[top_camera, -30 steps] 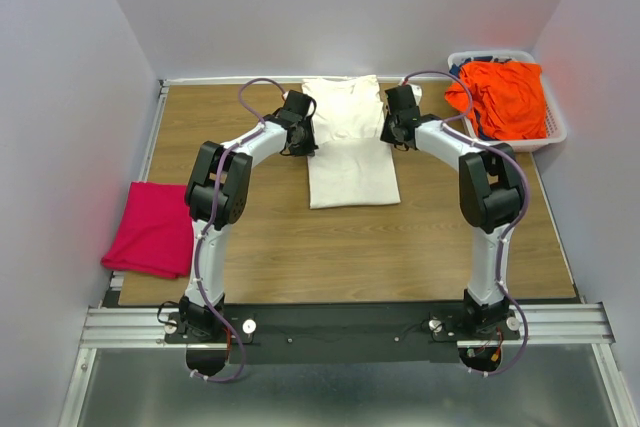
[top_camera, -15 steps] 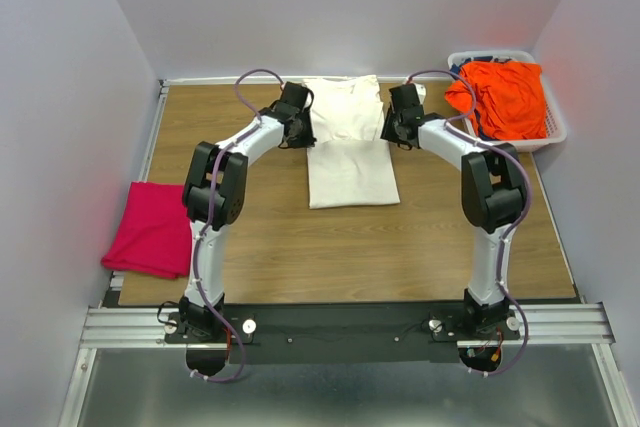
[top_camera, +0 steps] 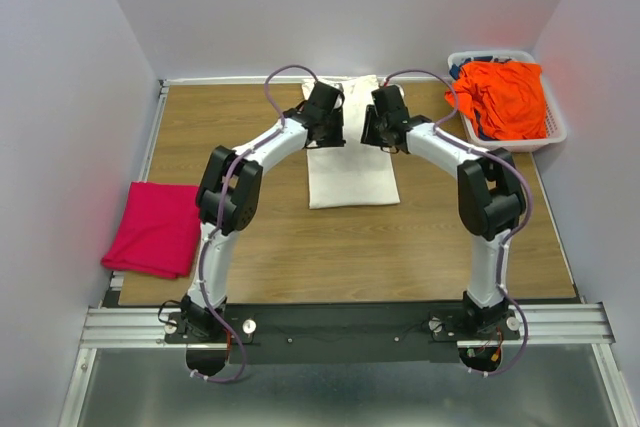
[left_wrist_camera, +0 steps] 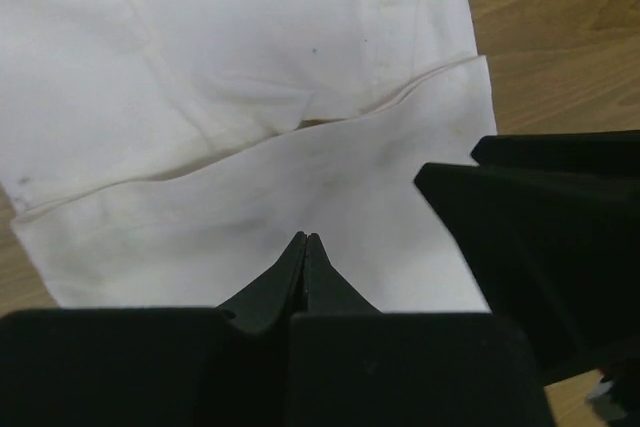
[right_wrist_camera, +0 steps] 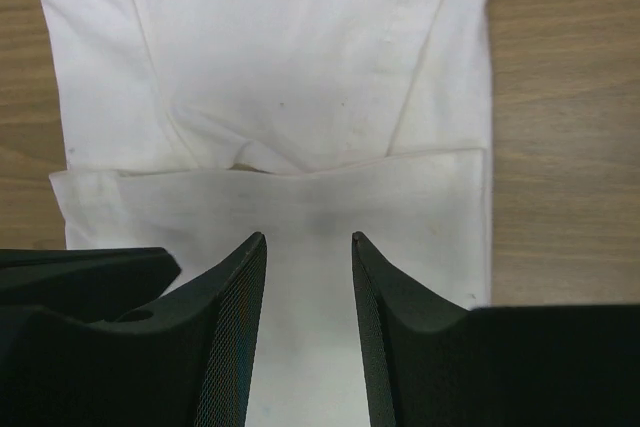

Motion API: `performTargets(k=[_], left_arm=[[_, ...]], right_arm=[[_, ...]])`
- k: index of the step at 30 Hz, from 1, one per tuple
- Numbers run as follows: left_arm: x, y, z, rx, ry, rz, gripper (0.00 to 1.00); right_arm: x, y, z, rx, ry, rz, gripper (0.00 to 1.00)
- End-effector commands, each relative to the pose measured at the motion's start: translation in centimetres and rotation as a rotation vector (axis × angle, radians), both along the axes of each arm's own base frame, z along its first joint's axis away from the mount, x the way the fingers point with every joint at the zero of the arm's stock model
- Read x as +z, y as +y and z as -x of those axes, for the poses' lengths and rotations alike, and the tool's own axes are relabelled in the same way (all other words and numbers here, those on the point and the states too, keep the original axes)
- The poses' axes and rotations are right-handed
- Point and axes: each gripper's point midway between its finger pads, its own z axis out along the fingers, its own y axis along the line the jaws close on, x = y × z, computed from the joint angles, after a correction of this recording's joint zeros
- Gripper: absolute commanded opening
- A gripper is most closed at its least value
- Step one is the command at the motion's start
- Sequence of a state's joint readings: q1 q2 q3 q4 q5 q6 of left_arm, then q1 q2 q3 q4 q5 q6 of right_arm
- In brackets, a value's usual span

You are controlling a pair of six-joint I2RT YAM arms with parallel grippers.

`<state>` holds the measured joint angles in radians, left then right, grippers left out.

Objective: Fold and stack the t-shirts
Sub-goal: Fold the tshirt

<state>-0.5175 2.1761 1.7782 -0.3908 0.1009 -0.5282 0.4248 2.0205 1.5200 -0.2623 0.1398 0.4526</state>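
Across the far middle of the tabletop (top_camera: 330,247), white shirt (top_camera: 349,177) lies flat, partly folded. Left gripper (left_wrist_camera: 305,237) over it, fingers pressed together, holding nothing. Right gripper (right_wrist_camera: 308,239) alongside, jaws parted, nothing between them. Pink shirt (top_camera: 155,229) folded at left edge; orange shirt (top_camera: 505,97) heaped in basket (top_camera: 556,133), far right.

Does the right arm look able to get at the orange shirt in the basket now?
Probably yes. The orange shirt lies heaped in the open basket on the arm's own side, nothing over it, and the right fingers stand open and empty above the white shirt.
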Motion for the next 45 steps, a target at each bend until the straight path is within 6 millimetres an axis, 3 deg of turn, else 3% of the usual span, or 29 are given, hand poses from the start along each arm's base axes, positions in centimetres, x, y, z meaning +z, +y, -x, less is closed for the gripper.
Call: performTargets(k=[1,5,6,11,20,29,35,45], left_arm=[[-1.6,-0.6,-1.3,0.006,0.020,0.011,0.00],[-4.6,0.8,-2.4,0.072,0.047,-0.047,0.00],[-6.1,1.3,-2.2,0.082,0.075,-0.067,0.00],[-9.3,3.1,-1.3,0.118,0.139,-0.098,0.00],[-9.2,3.5,0.3,0.117,0.158,-0.070,0.00],[-8.8,3.2,3.1,0.077,0.177,-0.022,0.00],[-8.1,3.0,6.2,0.056,0.184,0.010,0.00],[-8.8,2.4,14.5,-0.006,0.235,0.017,0.00]], right_arm=[[-2.4,1.5,-0.6,0.055,0.037,0.011,0.47],[-4.3,0.7,-1.7,0.015,0.042,0.070,0.46],[-4.8,0.4,-1.8,0.003,0.045,0.089,0.46],[-6.7,-0.7,-1.3,-0.029,0.073,0.135,0.47],[-8.3,-1.8,0.9,-0.051,0.124,0.142,0.49],[-8.7,-1.8,5.2,-0.010,0.194,0.080,0.50],[-8.1,-2.1,7.9,0.014,0.209,0.037,0.50],[-9.0,-2.2,15.6,0.075,0.271,-0.002,0.49]])
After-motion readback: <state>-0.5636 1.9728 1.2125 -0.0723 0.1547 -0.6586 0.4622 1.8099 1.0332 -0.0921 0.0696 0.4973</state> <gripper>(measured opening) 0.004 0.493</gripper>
